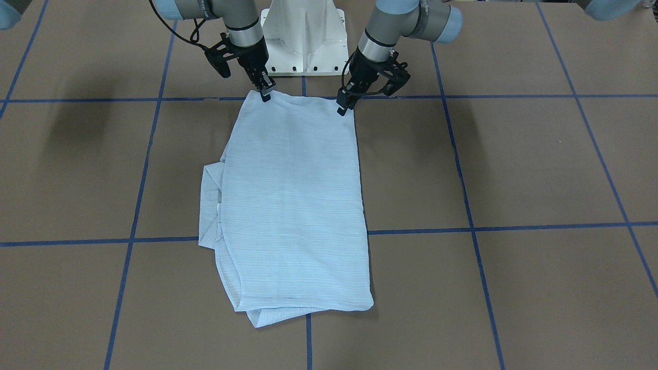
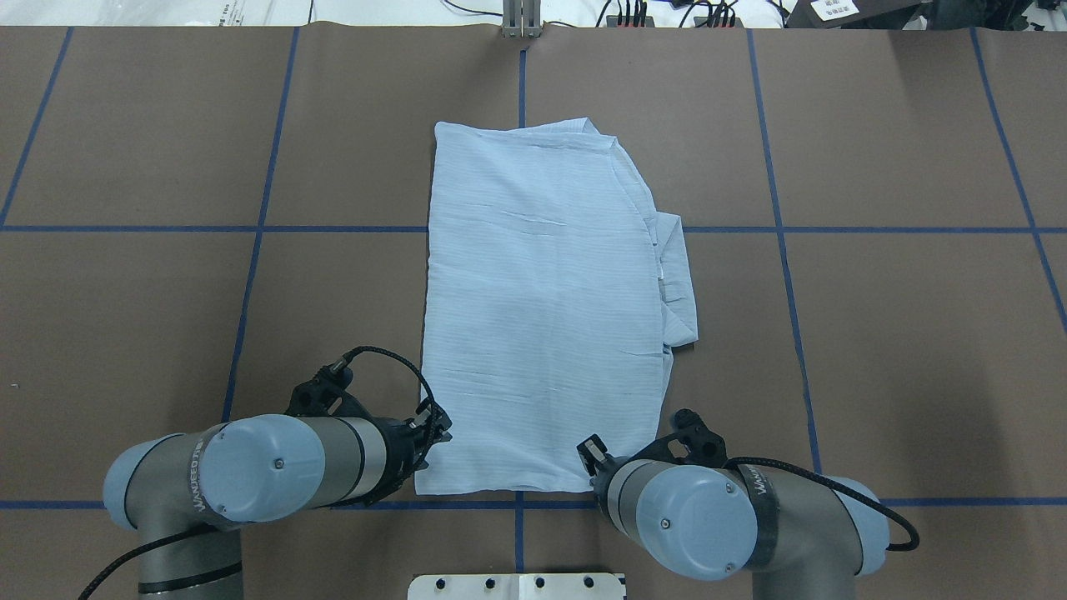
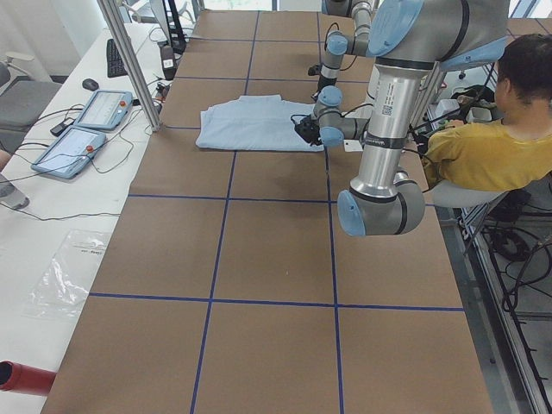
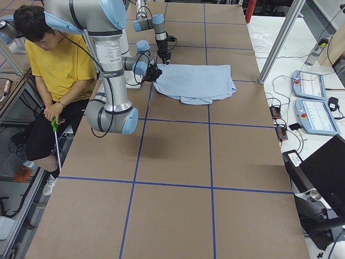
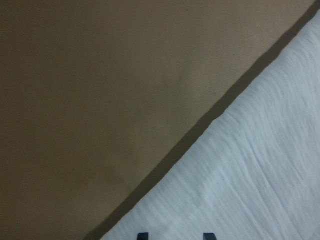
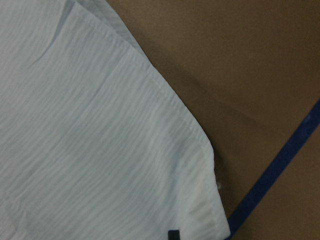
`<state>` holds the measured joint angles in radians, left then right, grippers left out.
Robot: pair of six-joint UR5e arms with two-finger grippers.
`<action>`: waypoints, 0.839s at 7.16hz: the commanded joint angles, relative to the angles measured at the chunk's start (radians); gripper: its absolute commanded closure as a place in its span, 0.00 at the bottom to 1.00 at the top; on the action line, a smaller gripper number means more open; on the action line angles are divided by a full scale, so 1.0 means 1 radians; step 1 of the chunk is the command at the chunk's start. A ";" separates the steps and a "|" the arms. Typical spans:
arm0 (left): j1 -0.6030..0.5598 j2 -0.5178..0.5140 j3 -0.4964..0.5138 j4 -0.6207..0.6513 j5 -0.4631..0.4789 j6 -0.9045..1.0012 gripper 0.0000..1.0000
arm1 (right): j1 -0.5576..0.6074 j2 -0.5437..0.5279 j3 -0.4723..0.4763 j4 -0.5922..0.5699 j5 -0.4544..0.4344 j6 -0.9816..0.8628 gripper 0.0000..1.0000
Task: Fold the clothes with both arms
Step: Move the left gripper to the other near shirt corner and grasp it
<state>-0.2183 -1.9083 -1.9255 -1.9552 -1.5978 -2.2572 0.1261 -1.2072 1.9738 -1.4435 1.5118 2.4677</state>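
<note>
Left gripper [image 2: 439,431]: at the near left corner of the shirt [image 2: 542,292]. The wrist view shows its fingertips [image 5: 143,236] slightly apart over the cloth, not pinching.

Shirt: flat at mid-table as a long folded rectangle, with its near hem towards the robot. A folded layer [image 2: 677,283] juts out along its right edge.

Right gripper [image 2: 593,452]: at the near right corner. Only one tip shows, but the jaws are clamped shut.

Risk: uneven grips would likely drag the hem askew. A shallow pinch may take the top layer alone, and the jutting layer could spill open on lifting.

Room: the table [image 2: 167,317] is bare brown on both sides and beyond the far edge; the pedestal [image 2: 517,586] sits close behind the near hem
</note>
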 commanded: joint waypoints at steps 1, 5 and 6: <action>0.020 0.029 -0.023 0.029 -0.001 -0.001 0.42 | -0.002 0.000 0.000 0.000 -0.001 0.001 1.00; 0.046 0.038 -0.015 0.029 -0.001 -0.004 0.41 | -0.002 -0.002 0.000 -0.003 -0.001 0.001 1.00; 0.047 0.038 -0.013 0.029 -0.001 -0.004 0.41 | -0.002 -0.003 0.002 -0.006 -0.001 0.001 1.00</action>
<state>-0.1751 -1.8691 -1.9422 -1.9266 -1.5986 -2.2608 0.1243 -1.2090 1.9746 -1.4462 1.5110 2.4682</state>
